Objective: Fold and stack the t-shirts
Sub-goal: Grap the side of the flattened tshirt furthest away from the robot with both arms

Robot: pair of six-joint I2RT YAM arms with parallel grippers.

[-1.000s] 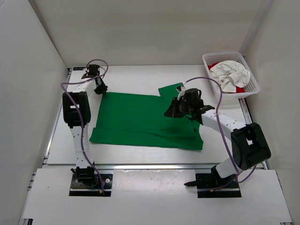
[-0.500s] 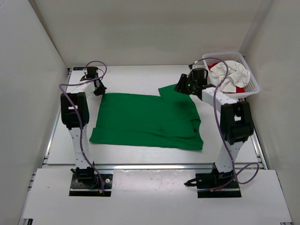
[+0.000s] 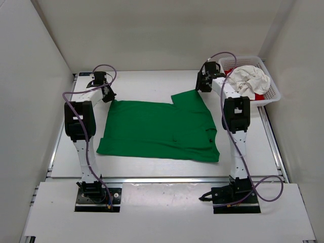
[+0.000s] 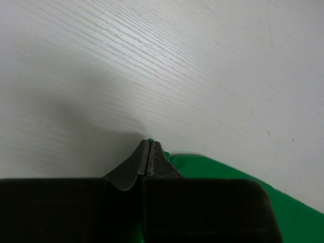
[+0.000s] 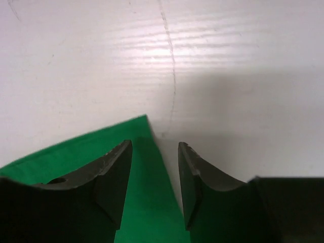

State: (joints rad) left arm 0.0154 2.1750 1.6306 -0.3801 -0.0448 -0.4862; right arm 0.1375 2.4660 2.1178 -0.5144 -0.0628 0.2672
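Observation:
A bright green t-shirt lies spread flat in the middle of the table. My left gripper sits at its far left corner, and in the left wrist view the gripper is shut, with a sliver of the green t-shirt pinched at the tips. My right gripper is at the far right sleeve corner. In the right wrist view it stands open, straddling the pointed edge of the green cloth. An off-white t-shirt lies crumpled over a red one in the basket.
The white mesh basket stands at the back right corner, close beside my right arm. White walls close in the table on the left, back and right. Both arm bases are bolted at the near edge.
My right arm swung from over the shirt's right middle out to the far sleeve corner, and its jaws opened. The left gripper closed on the far left corner.

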